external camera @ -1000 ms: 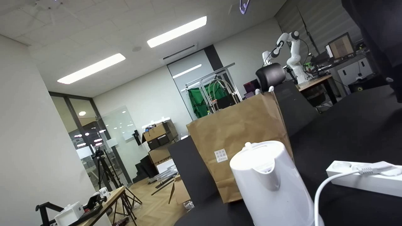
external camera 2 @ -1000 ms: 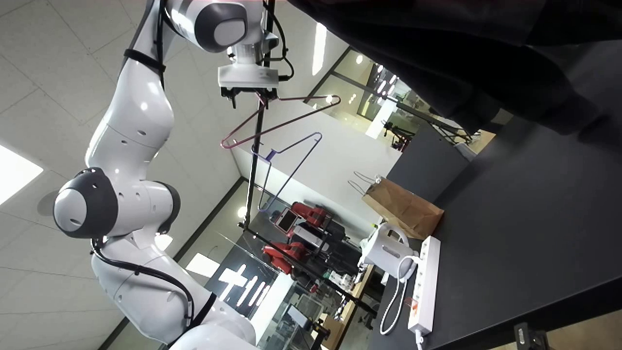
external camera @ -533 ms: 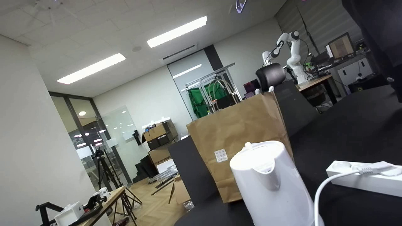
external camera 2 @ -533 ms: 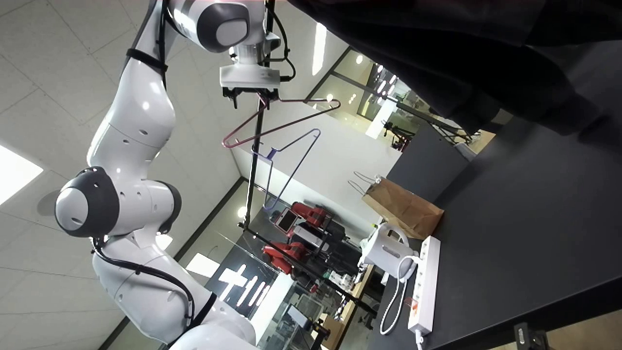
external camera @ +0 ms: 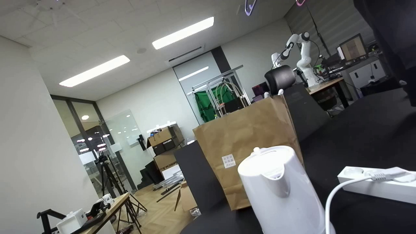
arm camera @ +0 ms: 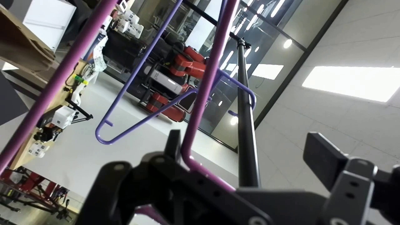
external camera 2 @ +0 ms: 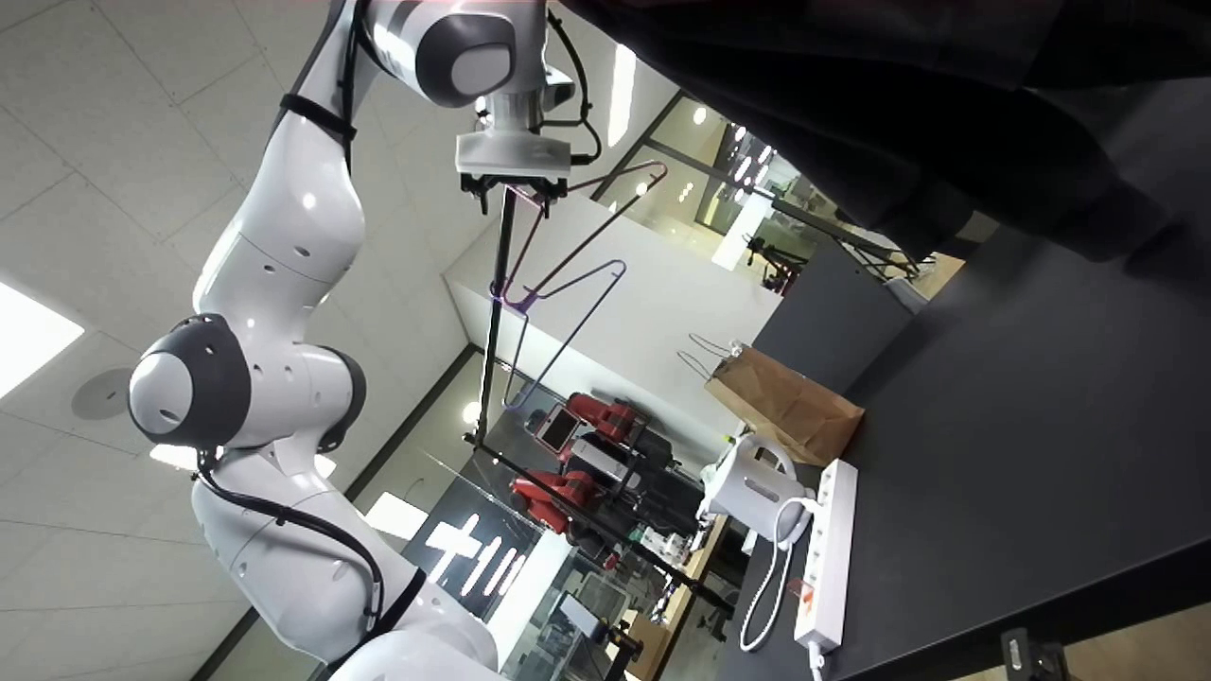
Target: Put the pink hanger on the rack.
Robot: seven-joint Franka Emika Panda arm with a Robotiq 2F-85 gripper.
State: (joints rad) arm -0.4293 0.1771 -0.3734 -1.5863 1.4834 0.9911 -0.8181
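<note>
Beyond the black desk (external camera 2: 1022,407) were a pale wall (external camera 2: 691,288) and lit ceiling (external camera 2: 104,142). The pink hanger (arm camera: 207,81) was at the gripper (external camera 2: 516,210), near the rack (arm camera: 248,150), peak toward its spread fingers, long side slanting up rightward in an exterior view.

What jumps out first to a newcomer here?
Probably the big white robot arm filling the left of an exterior view, its open gripper near the top. Next, the pink hanger slanting across the wrist view, with a purple hanger hooked on the black rack pole beyond it. Then the white kettle, large at the bottom of an exterior view.
</note>
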